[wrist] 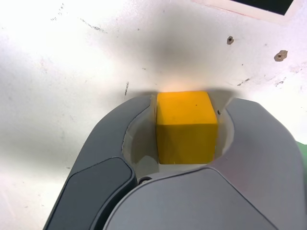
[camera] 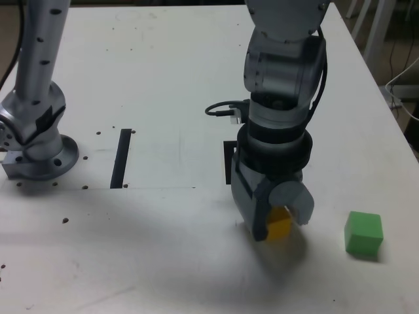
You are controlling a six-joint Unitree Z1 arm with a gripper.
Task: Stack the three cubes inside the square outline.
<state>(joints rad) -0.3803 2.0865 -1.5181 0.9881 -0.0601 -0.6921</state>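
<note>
My gripper [camera: 278,226] is down at the table near the front, right of centre in the exterior view. Its jaws press both sides of the yellow cube [camera: 280,226], which rests on the white table. The wrist view shows that yellow cube [wrist: 186,127] filling the gap between the grey fingers [wrist: 120,143]. Farther toward the exterior view's right, the green cube [camera: 363,233] sits alone. Only a black left edge of the square outline [camera: 228,162] shows behind the arm. The red cube is out of view.
A straight black tape strip [camera: 121,158] lies left of centre in the exterior view. The grey base of the arm [camera: 36,140] stands at the far left. The table's right edge [camera: 393,124] runs close to the green cube's side.
</note>
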